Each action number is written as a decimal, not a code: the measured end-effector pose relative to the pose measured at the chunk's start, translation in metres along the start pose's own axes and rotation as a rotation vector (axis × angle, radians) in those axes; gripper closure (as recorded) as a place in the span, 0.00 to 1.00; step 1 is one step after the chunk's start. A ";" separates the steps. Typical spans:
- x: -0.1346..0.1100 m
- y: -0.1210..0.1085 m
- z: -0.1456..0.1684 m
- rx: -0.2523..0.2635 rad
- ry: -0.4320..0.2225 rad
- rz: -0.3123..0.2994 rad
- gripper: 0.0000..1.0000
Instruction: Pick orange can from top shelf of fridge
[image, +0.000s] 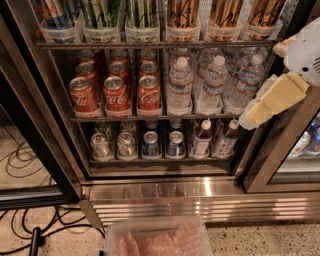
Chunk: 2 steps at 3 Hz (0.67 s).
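Fridge (165, 192) door open. Orange can (183, 14) stands in a clear lane tray on the top shelf (150, 45), with more orange cans in the lanes to its right and green-striped cans (142, 12) just beside it on the left.

Gripper (270, 100) hangs at the right, by the door frame, below shelf level and well apart from the can. Open or closed: open.

Risks:
- clipping the frame on the way in
- catching a tray lip
- grabbing a green can
- slim can tipping if nudged

Light leaves the fridge (37, 100) dim, glares off its steel base (207, 187) and brightens the end effector (261, 107) at right.
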<state>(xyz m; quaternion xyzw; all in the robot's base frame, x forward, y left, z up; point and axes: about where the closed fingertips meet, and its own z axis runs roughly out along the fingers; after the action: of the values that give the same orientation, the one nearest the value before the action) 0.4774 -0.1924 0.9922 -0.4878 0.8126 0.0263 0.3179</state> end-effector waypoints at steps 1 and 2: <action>0.000 0.000 0.000 0.000 0.000 0.000 0.00; -0.010 -0.003 0.001 0.042 -0.078 0.027 0.00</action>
<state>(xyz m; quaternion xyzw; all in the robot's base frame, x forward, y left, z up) 0.4834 -0.1859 0.9980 -0.4688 0.8064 0.0326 0.3591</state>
